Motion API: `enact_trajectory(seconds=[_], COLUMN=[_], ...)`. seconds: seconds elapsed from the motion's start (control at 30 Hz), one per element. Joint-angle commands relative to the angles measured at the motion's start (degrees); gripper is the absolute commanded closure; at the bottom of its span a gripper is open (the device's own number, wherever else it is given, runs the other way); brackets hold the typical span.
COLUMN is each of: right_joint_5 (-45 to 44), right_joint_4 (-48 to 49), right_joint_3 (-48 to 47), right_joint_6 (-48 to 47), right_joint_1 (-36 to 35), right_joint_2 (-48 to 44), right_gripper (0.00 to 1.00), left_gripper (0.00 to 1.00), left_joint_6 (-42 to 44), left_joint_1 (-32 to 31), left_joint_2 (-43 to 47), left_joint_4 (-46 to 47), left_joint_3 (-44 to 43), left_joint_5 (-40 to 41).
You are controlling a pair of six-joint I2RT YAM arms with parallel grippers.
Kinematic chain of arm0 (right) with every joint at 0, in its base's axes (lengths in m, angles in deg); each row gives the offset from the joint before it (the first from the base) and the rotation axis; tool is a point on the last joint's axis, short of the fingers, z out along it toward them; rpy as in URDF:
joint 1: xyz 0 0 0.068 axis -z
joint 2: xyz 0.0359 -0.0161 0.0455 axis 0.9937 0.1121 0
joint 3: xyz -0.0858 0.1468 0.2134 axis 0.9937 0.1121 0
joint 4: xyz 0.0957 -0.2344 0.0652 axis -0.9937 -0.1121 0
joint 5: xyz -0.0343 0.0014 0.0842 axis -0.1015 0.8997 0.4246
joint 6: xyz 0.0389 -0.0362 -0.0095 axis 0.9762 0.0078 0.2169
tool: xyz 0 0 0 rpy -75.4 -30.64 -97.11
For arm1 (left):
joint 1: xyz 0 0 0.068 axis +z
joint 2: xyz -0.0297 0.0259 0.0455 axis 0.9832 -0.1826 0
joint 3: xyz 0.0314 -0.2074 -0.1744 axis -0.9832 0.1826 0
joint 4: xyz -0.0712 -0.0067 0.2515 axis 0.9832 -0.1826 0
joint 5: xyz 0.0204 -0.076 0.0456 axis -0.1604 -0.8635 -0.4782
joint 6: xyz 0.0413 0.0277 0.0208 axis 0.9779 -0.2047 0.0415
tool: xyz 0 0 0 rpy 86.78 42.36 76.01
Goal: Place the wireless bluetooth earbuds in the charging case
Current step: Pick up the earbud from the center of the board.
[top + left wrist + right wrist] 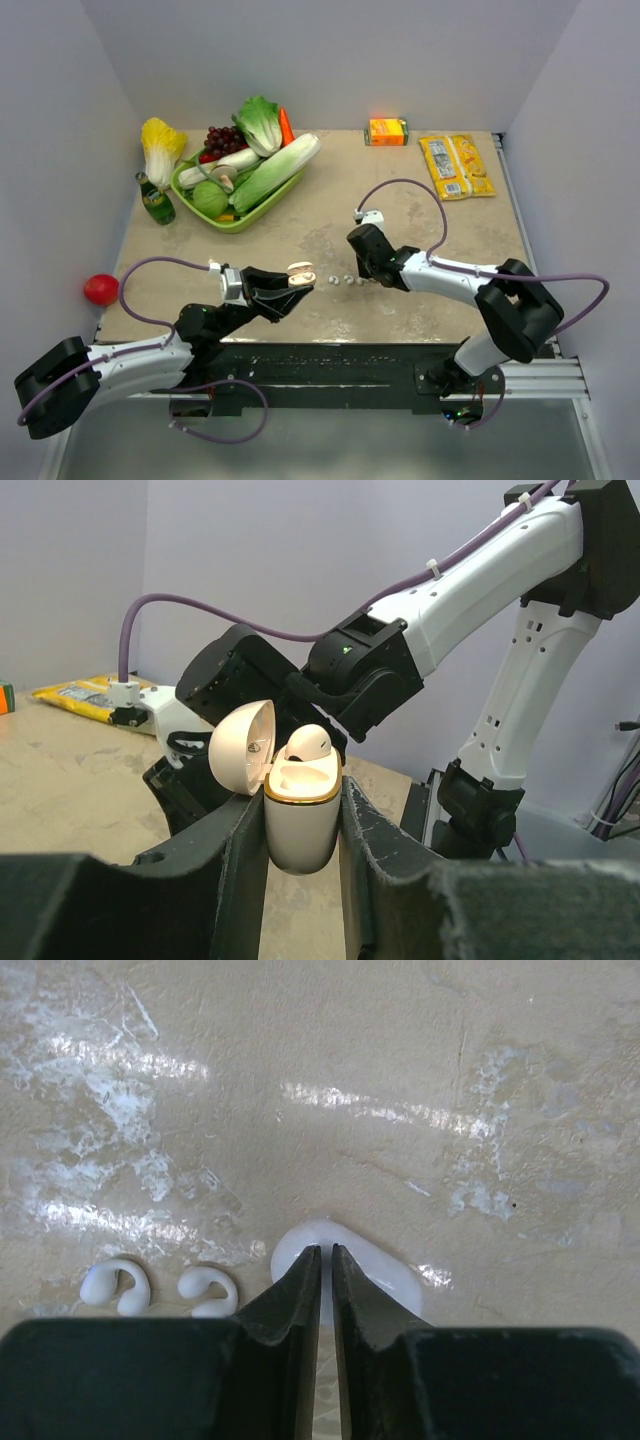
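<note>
My left gripper (298,281) is shut on the cream-white charging case (301,272) and holds it above the table's near edge. In the left wrist view the case (300,825) sits upright between the fingers (372,840) of my left gripper (300,815), lid open. One white earbud (308,742) sits in it; the slot beside it is bare. My right gripper (362,276) is down at the table. Its jaws (321,1250) are nearly closed, tips at a white oval thing that lies on the table, not between them. Two small white hook-shaped pieces (115,1285) (208,1290) lie to its left.
A green tray (245,222) of vegetables stands at the back left, with a green bottle (155,200) beside it. An orange carton (388,131) and a yellow packet (457,165) lie at the back right. A red ball (101,289) sits at the left edge.
</note>
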Motion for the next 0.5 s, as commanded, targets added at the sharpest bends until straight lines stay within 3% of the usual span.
enact_trajectory(seconds=[0.0, 0.13, 0.47], right_joint_5=[0.2, -0.4, 1.2], right_joint_4=[0.8, 1.2, -0.7], right_joint_3=[-1.9, -2.5, 3.0], right_joint_6=[-0.9, -1.0, 1.0], right_joint_1=[1.3, 1.7, 1.3], right_joint_2=[2.3, 2.7, -10.9], right_gripper=[0.85, 0.84, 0.79], left_gripper=[1.0, 1.0, 1.0], left_joint_6=[0.9, 1.0, 1.3], left_joint_1=[-0.3, -0.3, -0.4], left_joint_2=[-0.1, -0.3, 0.4], left_joint_4=[20.2, 20.2, 19.7], left_joint_3=[1.8, 1.8, 2.1], left_joint_5=[0.6, 0.7, 1.0])
